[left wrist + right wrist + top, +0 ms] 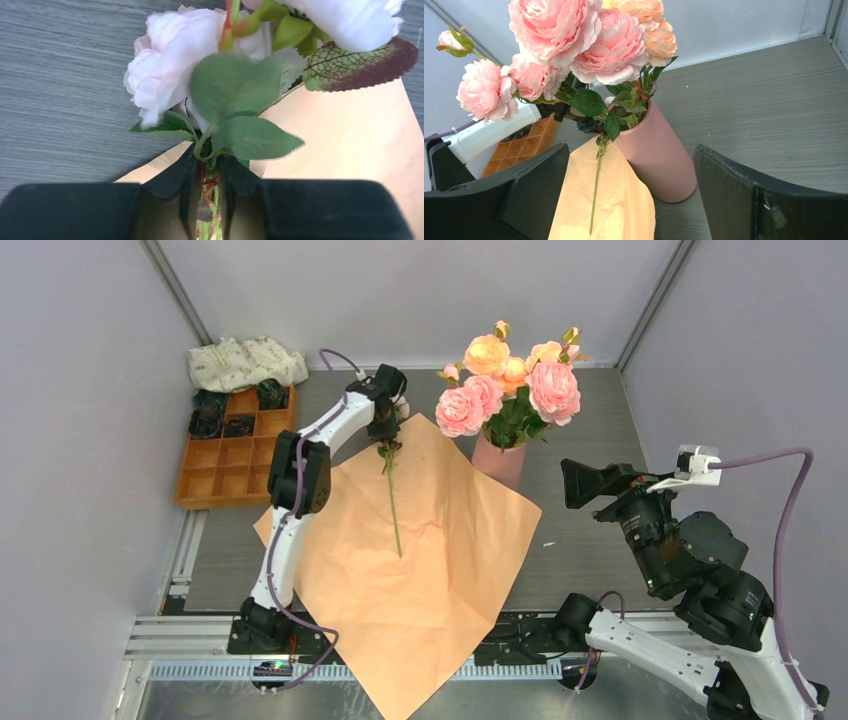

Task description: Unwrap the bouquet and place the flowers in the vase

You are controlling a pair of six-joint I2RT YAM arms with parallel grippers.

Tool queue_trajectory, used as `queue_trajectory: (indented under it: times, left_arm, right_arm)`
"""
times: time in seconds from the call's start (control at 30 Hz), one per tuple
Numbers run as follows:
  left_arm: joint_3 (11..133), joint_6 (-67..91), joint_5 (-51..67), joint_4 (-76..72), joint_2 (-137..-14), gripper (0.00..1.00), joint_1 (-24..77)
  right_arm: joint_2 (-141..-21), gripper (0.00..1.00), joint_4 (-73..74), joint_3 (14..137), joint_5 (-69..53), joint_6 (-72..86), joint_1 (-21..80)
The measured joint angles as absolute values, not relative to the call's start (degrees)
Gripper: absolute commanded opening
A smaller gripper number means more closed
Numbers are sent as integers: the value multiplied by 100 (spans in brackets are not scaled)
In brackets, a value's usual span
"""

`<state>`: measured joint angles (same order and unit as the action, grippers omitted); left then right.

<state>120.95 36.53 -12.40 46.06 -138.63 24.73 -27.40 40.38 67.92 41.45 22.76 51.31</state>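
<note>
Top external view: the grey wood-grain surface [590, 540] carries a spread sheet of orange wrapping paper [440, 560]; the salmon-pink cylinder vase [500, 460] already holds roses. The left tool [385, 428] clamps the last green-stemmed rose [392, 500]; lift it stem-down, clear of blooms. The right tool [590, 483] gapes empty

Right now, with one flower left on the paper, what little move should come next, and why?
Probably the left gripper should lift the last stem clear of the paper and start toward the vase. Its fingers already close around that stem just below the bloom, the other flowers stand in the vase, and the right gripper waits open beside it.
</note>
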Motion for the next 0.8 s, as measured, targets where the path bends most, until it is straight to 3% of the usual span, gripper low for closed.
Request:
queue_trajectory:
  times: [0.13,0.37,0.57,0.8]
  left_arm:
    - [12090,3590,-1225,4595,-13863,0,2473]
    - [11679,3573,-1236,4418,-13544,0,2473]
    - [10910,3531,-1328,4263,-12387,0,2506]
    - [10545,3205,-1793,3964,-10232,0,2969]
  right_arm:
    - [-2740,100,4036,6779,4143,2290,5131]
    - [-2742,100,4034,6748,4082,2318,5131]
    - [-2742,100,4034,6748,4034,2397,5131]
    - [-2740,99,4036,6716,3999,2434,5131]
